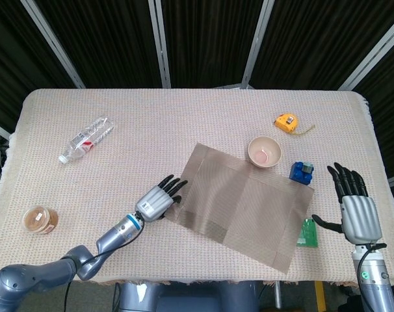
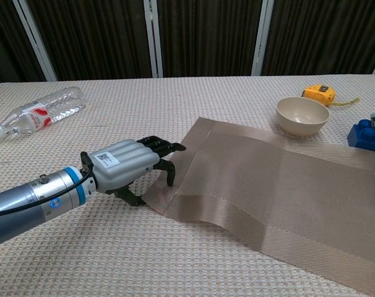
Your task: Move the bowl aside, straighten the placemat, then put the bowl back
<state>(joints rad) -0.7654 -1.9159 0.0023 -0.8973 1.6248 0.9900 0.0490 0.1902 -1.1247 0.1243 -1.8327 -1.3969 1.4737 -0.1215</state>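
Counting one bowl [image 1: 264, 152], one placemat [image 1: 249, 205].

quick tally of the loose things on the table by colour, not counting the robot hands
clear: 1, plastic bottle
brown: 2, placemat, small jar
yellow: 1, tape measure
cream: 1, bowl
blue: 1, block
green: 1, flat packet
total: 7

The left hand [image 2: 129, 167] has a smooth silver-grey back with a small square code sticker on it, and its fingers [image 2: 164, 148] are black. A bright blue ring goes around the wrist, and the arm is shiny grey metal. The right hand [image 1: 356, 211] looks the same, though its wrist is hard to see.
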